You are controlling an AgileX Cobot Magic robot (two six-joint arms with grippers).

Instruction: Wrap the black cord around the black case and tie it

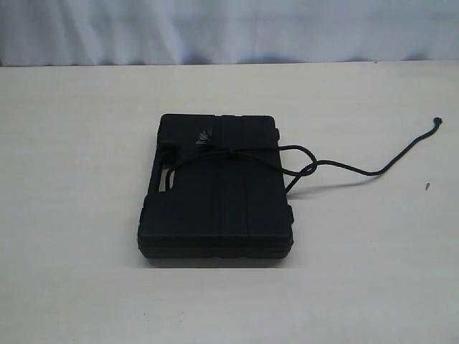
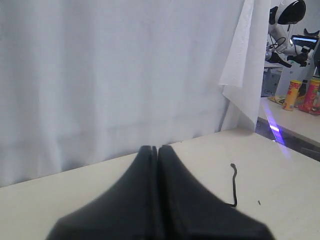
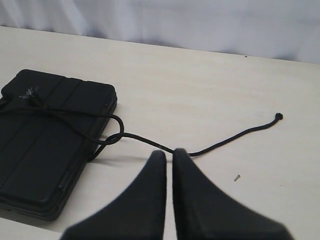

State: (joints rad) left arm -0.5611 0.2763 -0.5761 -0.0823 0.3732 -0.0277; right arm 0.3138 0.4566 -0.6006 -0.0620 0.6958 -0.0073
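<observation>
Both shut, empty: left pincer [image 2: 158,148], right pincer [image 3: 169,152] — black cord [image 1: 358,171] trails rightward off black case [image 1: 215,215], nearest the right arm.

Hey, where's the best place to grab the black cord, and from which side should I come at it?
Take the black cord on its free tail, where it lies flat on the table right of the black case. Come straight down with the right claw, now shut, opened first and set across the strand: it is thin, flat, and apart from the case there.
</observation>
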